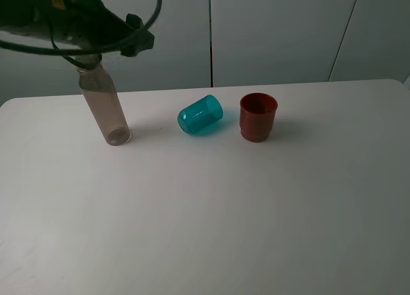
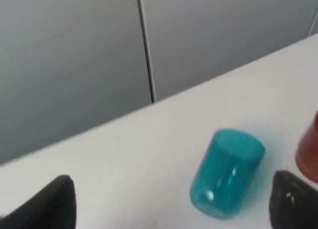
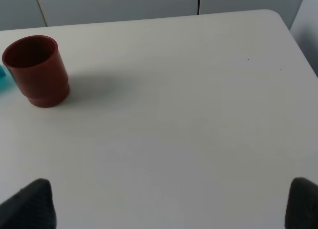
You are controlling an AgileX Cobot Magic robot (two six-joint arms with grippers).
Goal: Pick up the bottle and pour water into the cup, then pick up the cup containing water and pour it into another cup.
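The bottle (image 1: 106,109) stands on the white table (image 1: 205,218) at the back left; its neck is hidden behind my left arm. The teal cup (image 1: 200,115) lies on its side at the middle back and also shows in the left wrist view (image 2: 227,173). The red cup (image 1: 258,117) stands upright just right of it, seen too in the right wrist view (image 3: 36,70). My left gripper (image 1: 130,42) hovers above the bottle's top, open and empty in the left wrist view (image 2: 171,206). My right gripper (image 3: 166,204) is open and empty over the table, right of the red cup.
Grey cabinet panels (image 1: 275,32) stand behind the table's far edge. The table's right corner (image 3: 278,20) shows in the right wrist view. Bare white tabletop lies in front of the three objects.
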